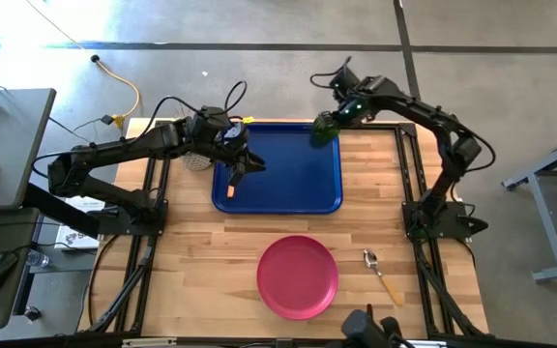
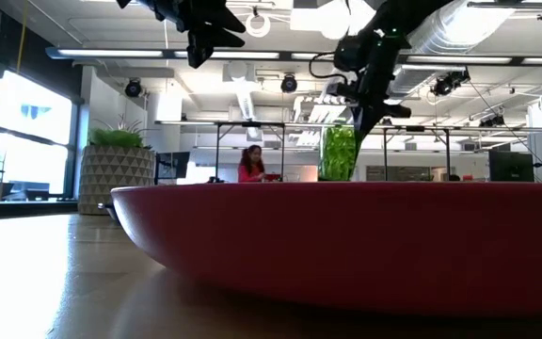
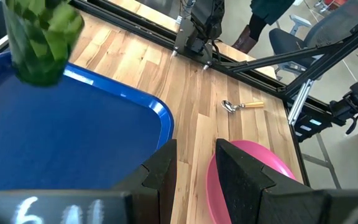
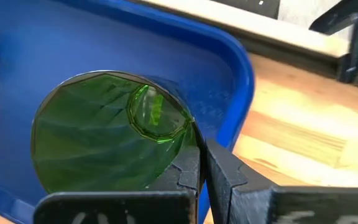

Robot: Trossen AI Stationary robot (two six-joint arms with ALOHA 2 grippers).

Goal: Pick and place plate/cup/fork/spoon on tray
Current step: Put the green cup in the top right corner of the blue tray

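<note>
Right tool (image 4: 202, 163) pinches the cup (image 4: 107, 134) by its rim above the tray (image 1: 288, 174) corner; released tilted, it could topple, while left tool (image 3: 194, 168) hangs open.

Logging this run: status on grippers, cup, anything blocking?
Right gripper shut on the green cup, held over the blue tray's far right corner. Left gripper open above the fork on the tray. Pink plate, spoon off tray. Nothing blocking.

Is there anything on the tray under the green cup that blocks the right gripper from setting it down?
Nothing visible does. The right gripper holds the cup over the tray's bare far right corner. The fork lies at the tray's opposite, left side.
</note>
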